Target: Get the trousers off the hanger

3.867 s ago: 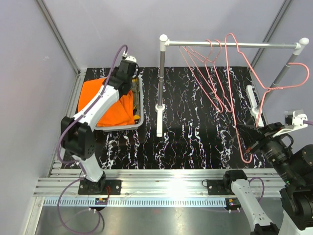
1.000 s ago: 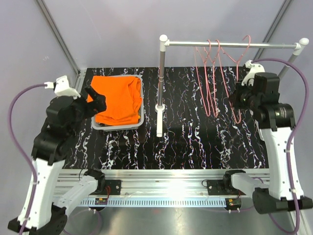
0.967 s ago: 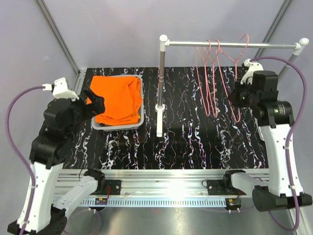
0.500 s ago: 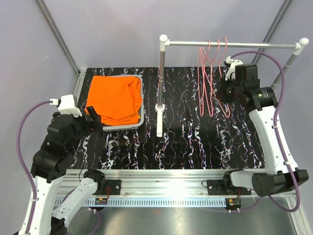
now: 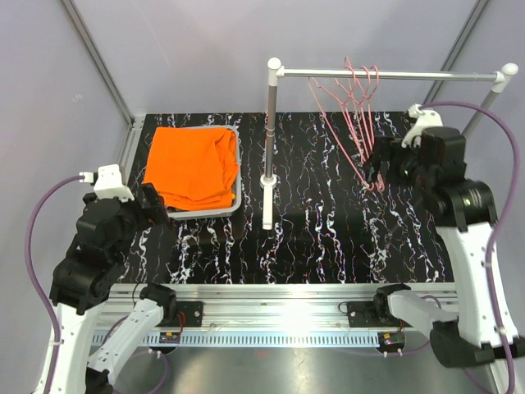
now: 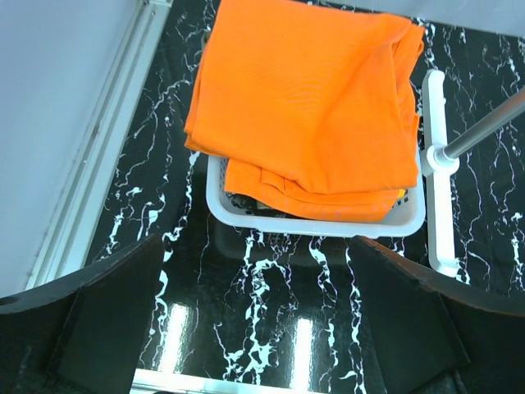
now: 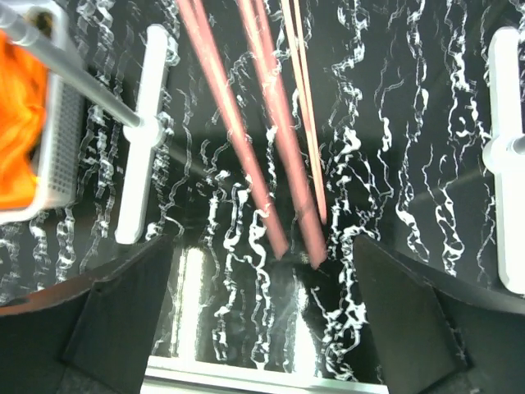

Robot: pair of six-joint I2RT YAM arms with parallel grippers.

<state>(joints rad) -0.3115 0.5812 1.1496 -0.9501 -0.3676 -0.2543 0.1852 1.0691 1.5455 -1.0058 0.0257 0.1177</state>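
The bright orange trousers lie folded on top in a grey basket at the far left of the table. No cloth hangs on the pink wire hangers, which dangle tilted from the rail. My right gripper is open right beside their lower ends and grips nothing. Near the basket's front left corner, my left gripper stands open and empty above the table.
The rack's grey post rises mid-table from a white foot, with its second foot at the right. A metal frame rail borders the table's left side.
My right gripper has opened and let go of the hanger; the hangers swing on the rail. My left arm has drawn back toward the near left.
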